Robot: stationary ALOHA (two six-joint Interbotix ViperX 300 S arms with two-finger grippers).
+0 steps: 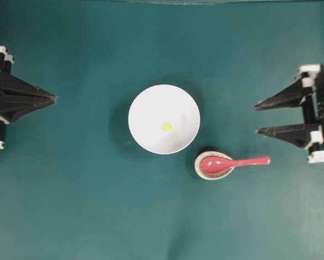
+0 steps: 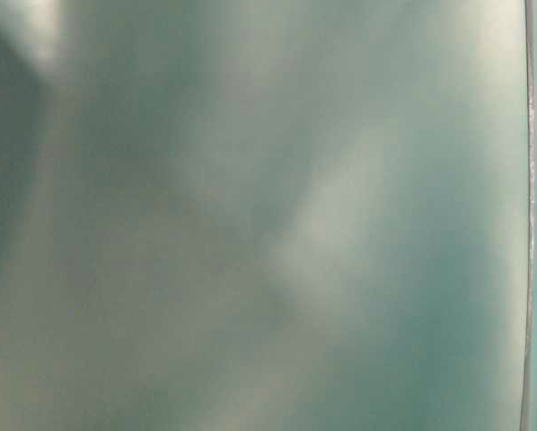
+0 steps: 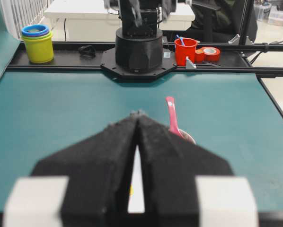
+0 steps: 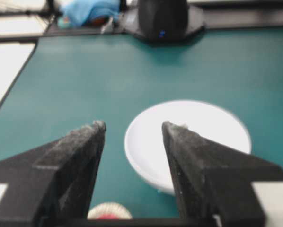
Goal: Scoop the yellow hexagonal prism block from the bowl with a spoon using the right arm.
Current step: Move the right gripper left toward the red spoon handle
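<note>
Nothing done yet. Right gripper (image 1: pixel 258 118) wide open, empty, well off the spoon (image 1: pixel 232 162) on its rest (image 1: pixel 208 174). Yellow block (image 1: pixel 166 127) in bowl (image 1: pixel 143 103). Left gripper (image 1: pixel 54 99) closed, idle.

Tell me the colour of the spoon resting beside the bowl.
Pink-red spoon, clearest in the overhead view.

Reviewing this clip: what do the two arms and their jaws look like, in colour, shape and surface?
Both grippers are matte black with white blocks at the finger bases. The left gripper has long wedge-shaped fingers tapering to a point; in its wrist view their surface looks rough and grainy. The right gripper has the same tapered black fingers with a speckled, gritty texture and white mounts. No cables or markings show clearly.
</note>
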